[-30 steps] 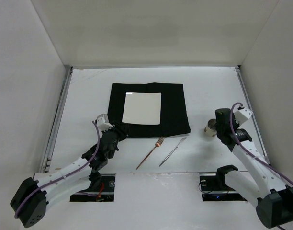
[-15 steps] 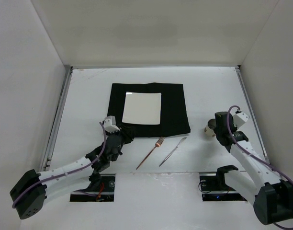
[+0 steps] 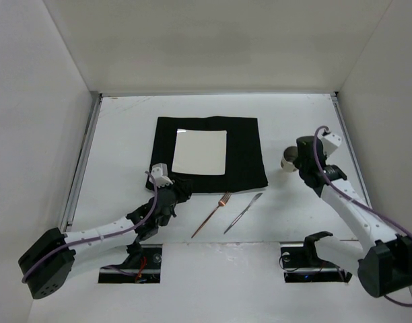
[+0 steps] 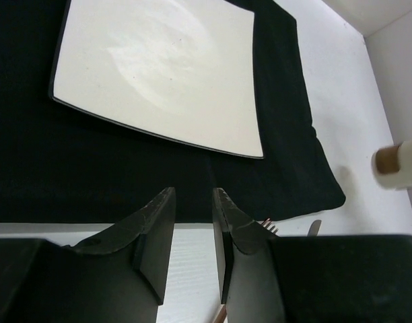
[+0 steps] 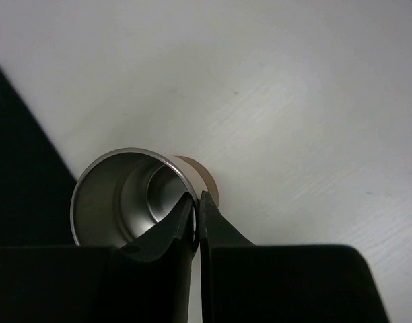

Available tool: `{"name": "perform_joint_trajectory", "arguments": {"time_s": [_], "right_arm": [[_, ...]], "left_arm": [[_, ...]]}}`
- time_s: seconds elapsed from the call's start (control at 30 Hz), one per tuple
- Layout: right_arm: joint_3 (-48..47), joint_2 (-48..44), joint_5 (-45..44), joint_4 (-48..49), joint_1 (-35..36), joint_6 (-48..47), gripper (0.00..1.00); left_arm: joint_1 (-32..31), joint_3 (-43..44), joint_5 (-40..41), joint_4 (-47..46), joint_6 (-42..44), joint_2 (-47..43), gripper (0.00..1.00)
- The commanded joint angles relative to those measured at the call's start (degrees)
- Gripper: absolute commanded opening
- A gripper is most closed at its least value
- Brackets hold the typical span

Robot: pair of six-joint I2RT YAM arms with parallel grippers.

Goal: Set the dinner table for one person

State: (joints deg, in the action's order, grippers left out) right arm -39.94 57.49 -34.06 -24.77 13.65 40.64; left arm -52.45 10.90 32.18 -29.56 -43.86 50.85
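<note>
On the white dinner table (image 3: 122, 141) lies a black mat (image 3: 246, 168) with a square pale plate (image 3: 200, 151) on it. A copper fork (image 3: 213, 215) and a silver knife (image 3: 244, 212) lie side by side just in front of the mat. My left gripper (image 3: 182, 190) hovers over the mat's near edge, left of the fork. Its jaws (image 4: 192, 195) stand a little open with nothing between them. My right gripper (image 5: 196, 202) is shut on the rim of a metal cup (image 5: 118, 195), one finger inside and one outside. The cup (image 3: 287, 162) sits right of the mat.
Metal rails (image 3: 81, 161) run along the table's side edges, and white walls close it in on three sides. The fork's tines (image 4: 268, 227) and the knife's tip (image 4: 314, 227) peek out beside my left gripper's right finger.
My right gripper has closed on the cup's rim and carried it farther away and slightly left. My left gripper has moved right, toward the mat's near edge.
</note>
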Motion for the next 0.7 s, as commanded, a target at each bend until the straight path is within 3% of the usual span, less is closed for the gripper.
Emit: {"name": "perform_joint_trajectory", "arguments": {"time_s": [0.0,0.13,0.33,0.67], "right_arm": [[-10.57,7.07,-0.21,6.05,4.66,-3.46,0.09],[-21.46,19.99,1.36,9.38,8.62,-6.27,0.09],[-36.85,37.67,7.60,12.12,8.98,-8.30,0.09],[-49.52,52.18,13.23,12.82,6.61,-8.74,0.09]], "left_arm": [[0.02,0.53,1.74,-4.45,1.40,1.44,0.27],[0.28,1.14,1.74,-7.00,3.25,5.13,0.27],[0.90,1.94,1.74,-10.33,6.41,9.00,0.27],[1.43,2.73,1.74,-12.80,9.49,11.73,0.27]]}}
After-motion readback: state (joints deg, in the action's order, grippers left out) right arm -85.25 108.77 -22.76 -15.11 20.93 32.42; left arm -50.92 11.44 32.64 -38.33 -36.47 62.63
